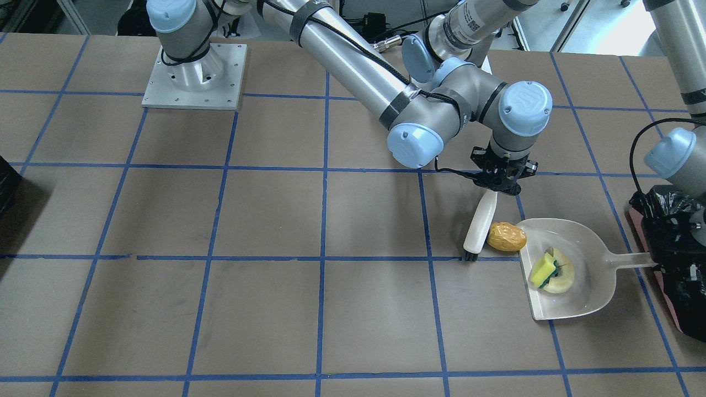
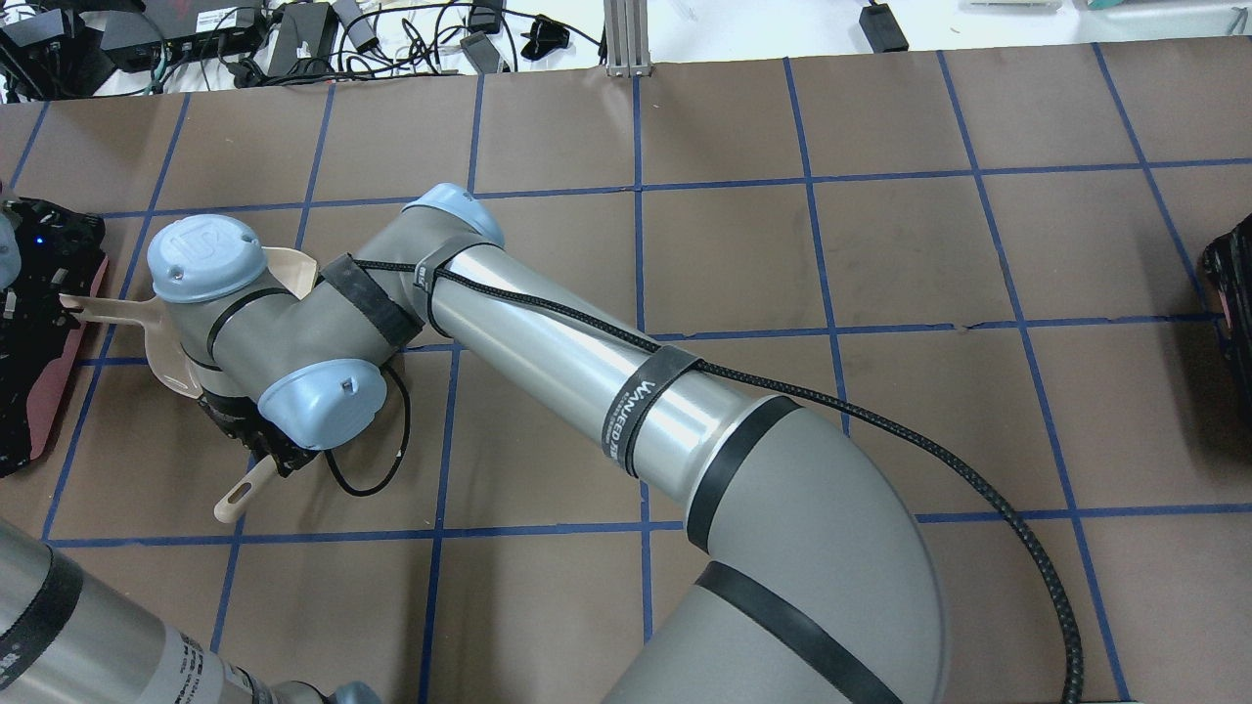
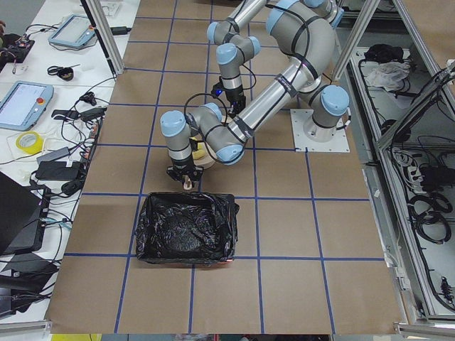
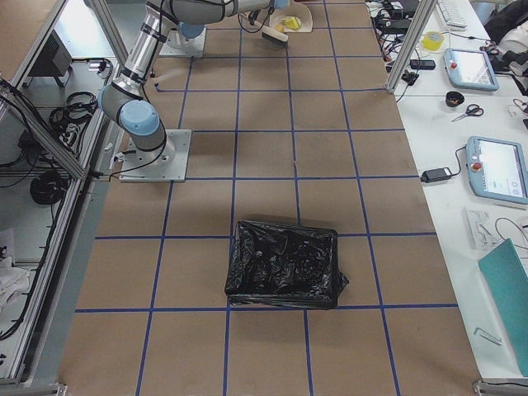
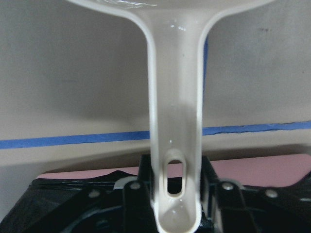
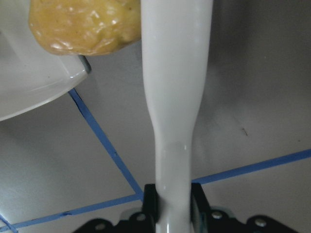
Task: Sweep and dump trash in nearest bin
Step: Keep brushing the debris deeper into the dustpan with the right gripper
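The orange-brown potato-like lump lies at the mouth of the beige dustpan, against its rim. The yellow-green sponge piece and the pale crescent slice lie inside the pan. My right gripper reaches across and is shut on the white brush, whose black bristles touch the table beside the lump. My left gripper is shut on the dustpan handle, over the pink-sided bin with the black bag. In the right wrist view the lump touches the brush handle.
The pink bin also shows at the left edge of the overhead view, with the pan handle beside it. A second black-bagged bin stands at the table's other end. My right arm spans the table's middle.
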